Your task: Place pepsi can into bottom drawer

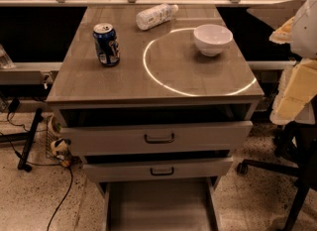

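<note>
The pepsi can stands upright on the left side of the cabinet top; it is dark blue with a silver top. The bottom drawer is pulled out at the foot of the cabinet and its flat floor is bare. My gripper shows as white and cream parts at the right edge of the camera view, beside the cabinet's right side. It is far from the can and holds nothing that I can see.
A white bowl sits at the right on the top. A clear plastic bottle lies at the back. The two upper drawers with black handles are slightly open. A chair base stands at the right, and cables lie at the left.
</note>
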Action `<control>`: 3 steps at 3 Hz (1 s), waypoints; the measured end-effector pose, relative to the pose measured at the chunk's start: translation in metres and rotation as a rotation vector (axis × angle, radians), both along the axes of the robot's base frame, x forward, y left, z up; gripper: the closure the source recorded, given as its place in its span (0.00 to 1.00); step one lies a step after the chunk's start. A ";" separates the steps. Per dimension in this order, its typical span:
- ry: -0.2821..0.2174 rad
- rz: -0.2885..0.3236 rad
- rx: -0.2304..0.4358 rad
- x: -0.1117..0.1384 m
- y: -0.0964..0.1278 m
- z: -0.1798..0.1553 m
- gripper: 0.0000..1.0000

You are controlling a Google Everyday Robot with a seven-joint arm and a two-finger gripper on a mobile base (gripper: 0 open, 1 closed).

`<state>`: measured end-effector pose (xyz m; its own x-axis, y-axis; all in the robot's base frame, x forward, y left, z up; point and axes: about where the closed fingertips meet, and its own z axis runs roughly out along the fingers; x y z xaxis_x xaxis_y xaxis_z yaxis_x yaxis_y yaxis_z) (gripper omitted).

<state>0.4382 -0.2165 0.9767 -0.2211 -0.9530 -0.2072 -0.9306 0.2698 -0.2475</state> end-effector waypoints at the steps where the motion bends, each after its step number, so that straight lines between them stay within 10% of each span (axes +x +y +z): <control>1: 0.000 0.000 0.000 0.000 0.000 0.000 0.00; 3: -0.053 0.161 0.121 0.081 0.049 -0.015 0.00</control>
